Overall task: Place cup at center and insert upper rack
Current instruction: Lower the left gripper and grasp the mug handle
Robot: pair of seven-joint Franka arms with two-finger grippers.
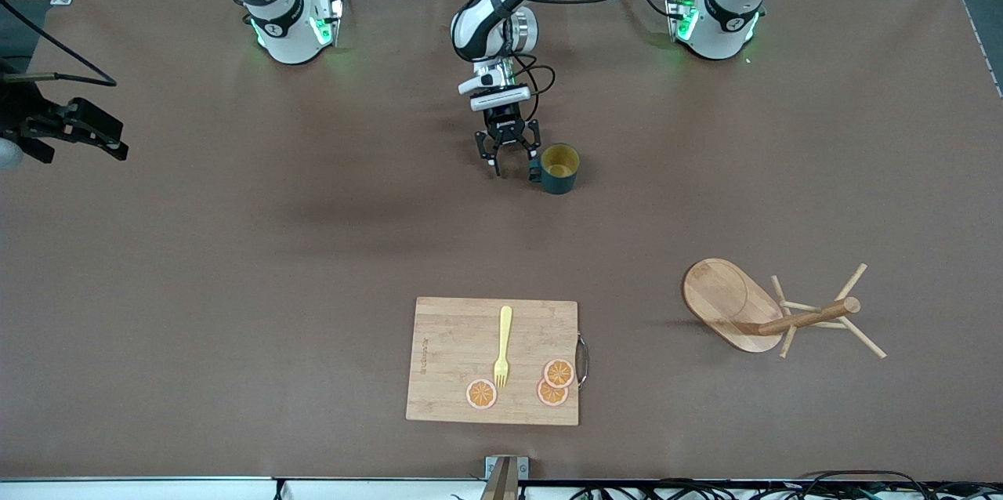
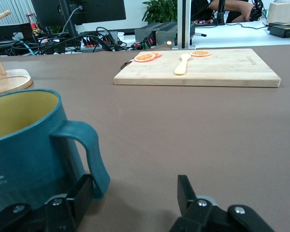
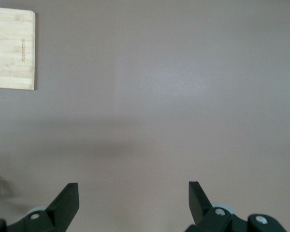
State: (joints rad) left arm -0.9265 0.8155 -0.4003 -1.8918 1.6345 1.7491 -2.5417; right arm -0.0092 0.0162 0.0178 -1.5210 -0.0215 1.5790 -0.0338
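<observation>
Brown tabletop carries my cup upright; my left claw gapes empty at its 9 o'clock, 1 finger beside the handle. Upper rack stands upright nearer the front camera. My right claw waits, spread.

White arms, black joint bands, black jaws, green base lights

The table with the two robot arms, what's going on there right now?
The left gripper is low beside the cup, fingers open, one finger next to the handle; nothing is gripped. The cup stands upright near the table's middle. The upper rack stands upright toward the left arm's end, not yet touched. The right gripper waits open over bare table. A cutting board holds a fork and orange slices.
</observation>
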